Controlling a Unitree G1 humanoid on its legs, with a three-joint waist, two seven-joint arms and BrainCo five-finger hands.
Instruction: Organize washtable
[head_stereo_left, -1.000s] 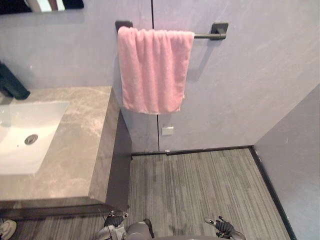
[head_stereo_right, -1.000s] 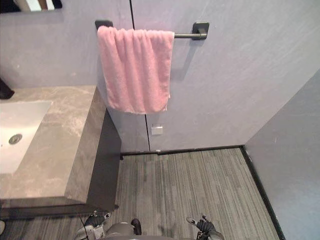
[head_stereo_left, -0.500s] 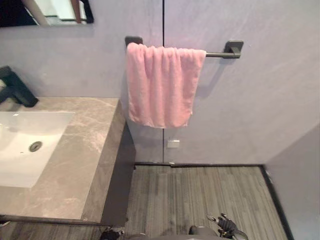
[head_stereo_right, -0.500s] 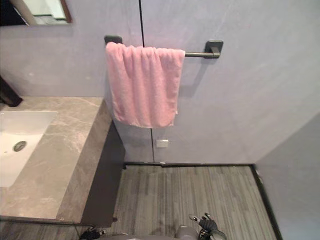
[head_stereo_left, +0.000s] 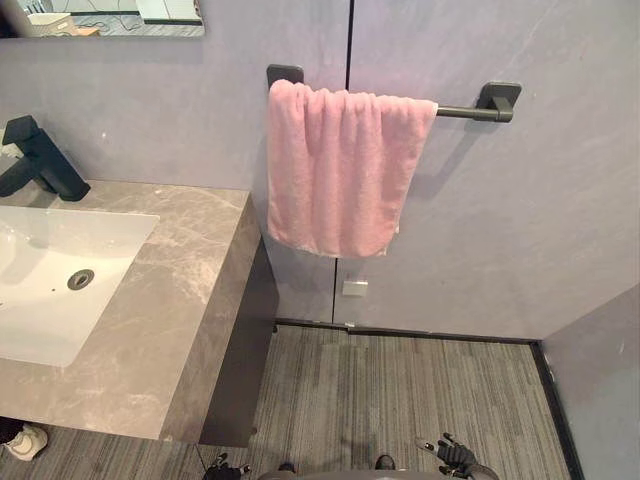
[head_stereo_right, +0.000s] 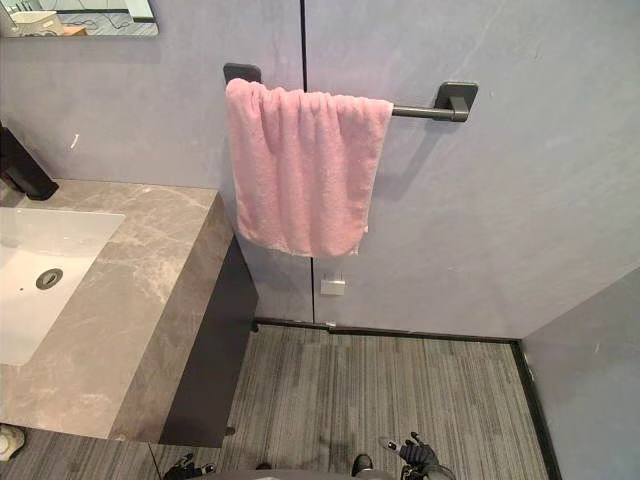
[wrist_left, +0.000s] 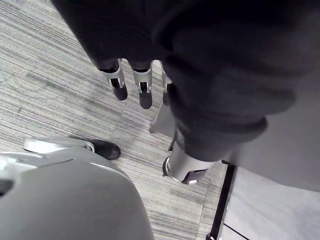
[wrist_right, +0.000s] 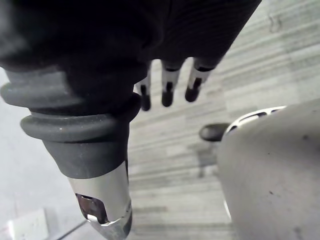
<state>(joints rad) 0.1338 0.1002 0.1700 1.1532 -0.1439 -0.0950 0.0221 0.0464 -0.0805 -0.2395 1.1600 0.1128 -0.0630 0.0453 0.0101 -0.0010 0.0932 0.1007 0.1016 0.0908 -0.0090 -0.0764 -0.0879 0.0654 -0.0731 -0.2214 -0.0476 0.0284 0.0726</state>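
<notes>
Pink towel (head_stereo_left: 340, 170): draped over the dark wall bar (head_stereo_left: 465, 111), just beside the marble table (head_stereo_left: 170, 330).
Handling: I judge it soft, light and limp, apt to slide off.
Grasp: I'd pinch the hanging lower edge.
Left hand (wrist_left: 144, 90): low above the floor, fingers straight, empty.
Right hand (wrist_right: 167, 90): likewise.
</notes>
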